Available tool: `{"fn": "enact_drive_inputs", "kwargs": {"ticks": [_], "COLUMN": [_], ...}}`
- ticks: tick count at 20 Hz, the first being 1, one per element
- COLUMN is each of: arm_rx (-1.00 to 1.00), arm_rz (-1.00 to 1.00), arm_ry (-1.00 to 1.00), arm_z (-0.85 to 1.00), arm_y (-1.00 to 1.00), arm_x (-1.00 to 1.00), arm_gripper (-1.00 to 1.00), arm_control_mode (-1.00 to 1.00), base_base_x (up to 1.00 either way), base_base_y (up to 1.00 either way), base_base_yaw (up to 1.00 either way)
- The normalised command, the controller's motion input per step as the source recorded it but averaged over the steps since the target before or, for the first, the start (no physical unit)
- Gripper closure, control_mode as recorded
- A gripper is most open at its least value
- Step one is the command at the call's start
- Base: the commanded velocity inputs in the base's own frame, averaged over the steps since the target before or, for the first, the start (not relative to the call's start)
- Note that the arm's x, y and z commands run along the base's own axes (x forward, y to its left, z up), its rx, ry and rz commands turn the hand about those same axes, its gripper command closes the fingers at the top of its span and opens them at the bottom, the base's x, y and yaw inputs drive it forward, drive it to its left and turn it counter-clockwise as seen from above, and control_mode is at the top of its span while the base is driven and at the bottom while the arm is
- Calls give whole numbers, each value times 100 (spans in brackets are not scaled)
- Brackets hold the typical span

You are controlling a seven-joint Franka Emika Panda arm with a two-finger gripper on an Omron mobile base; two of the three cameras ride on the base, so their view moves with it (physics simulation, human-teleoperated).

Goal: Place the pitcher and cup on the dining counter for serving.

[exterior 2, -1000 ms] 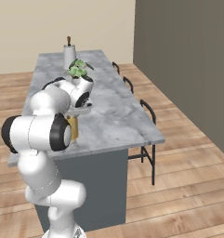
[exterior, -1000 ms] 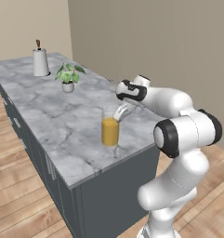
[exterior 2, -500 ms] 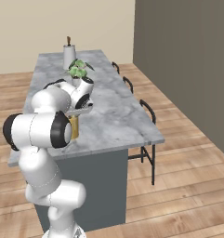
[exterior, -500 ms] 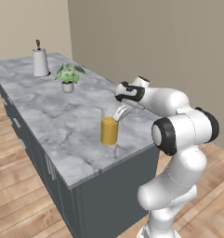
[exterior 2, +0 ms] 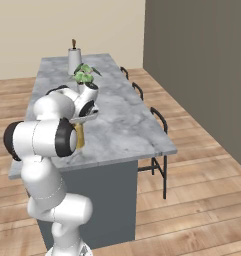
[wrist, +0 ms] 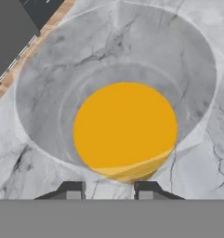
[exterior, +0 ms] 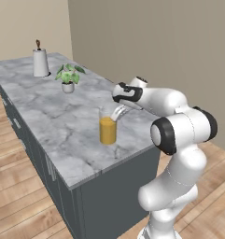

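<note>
Centre of the left base view: pitcher [exterior: 108,127] upright on the dining counter [exterior: 48,112], about midway between its long edges, close to the near end. Orange liquid fills its lower part, clear wall above. Hand [exterior: 117,112] sits right at the pitcher's rim, upper right side; from the hand view, both fingertips [wrist: 72,190] stand just outside the near rim [wrist: 132,173], jaws narrow and parted, gripping the pitcher's clear handle. Bare marble all round the pitcher. Potted plant [exterior: 68,75] further up the counter, well apart; white holder [exterior: 40,62] at the far end, upper left. In the right base view, stools [exterior 2: 161,120] tucked along the counter's right side. Wooden floor [exterior 2: 202,190], beige and grey walls.
</note>
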Motion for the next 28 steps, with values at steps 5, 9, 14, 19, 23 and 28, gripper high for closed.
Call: {"fn": "enact_drive_inputs", "kwargs": {"ticks": [5,9,14,19,23,28], "arm_rx": [0,0,0,0,0,0], "arm_rz": [0,0,0,-1,-5,-13], "arm_ry": [0,-4,-10,-9,-8,-5], "arm_z": [1,24,41,46,43,36], "arm_y": [2,0,0,-7,-10,-16], "arm_x": [0,-19,-42,-86,-100,-100], "arm_gripper": [-100,-100,-100,-100,-100,-100], "arm_control_mode": [-100,-100,-100,-100,-100,-100], "base_base_x": [0,0,0,0,0,0], "base_base_y": [0,0,0,0,0,0], "base_base_yaw": [0,0,0,0,0,0]}}
